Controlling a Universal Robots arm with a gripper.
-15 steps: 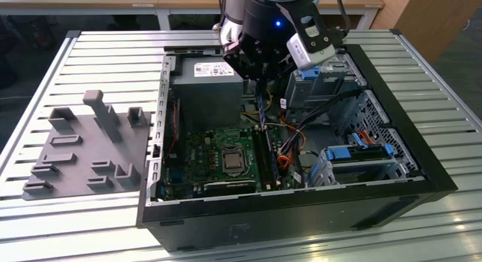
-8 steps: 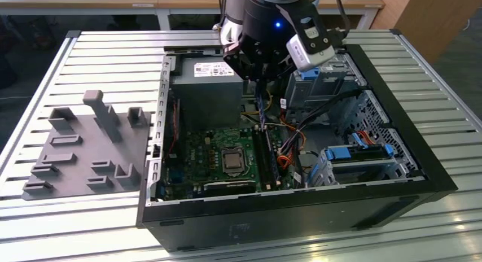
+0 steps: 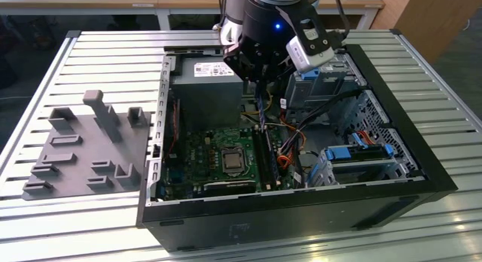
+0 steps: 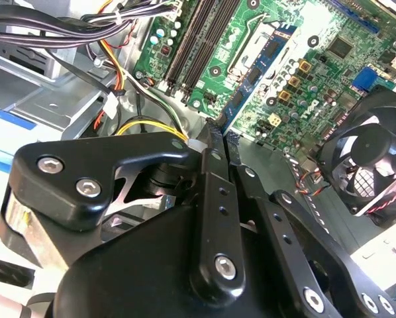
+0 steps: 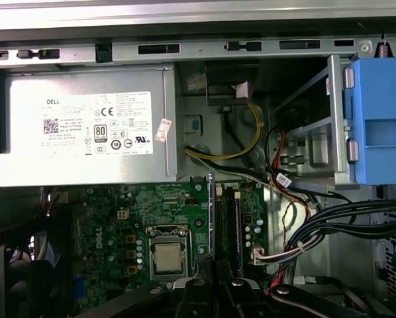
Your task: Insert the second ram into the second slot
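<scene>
Gripper (image 3: 260, 82) clamped narrow on the second ram (image 3: 261, 109), which hangs straight below its fingertips over the motherboard (image 3: 200, 154).

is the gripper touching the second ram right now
Touching. In the second wrist view the gripper is shut on the near end of the second ram.

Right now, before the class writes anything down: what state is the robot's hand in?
The hand: closed, holding the second ram over the motherboard.
</scene>
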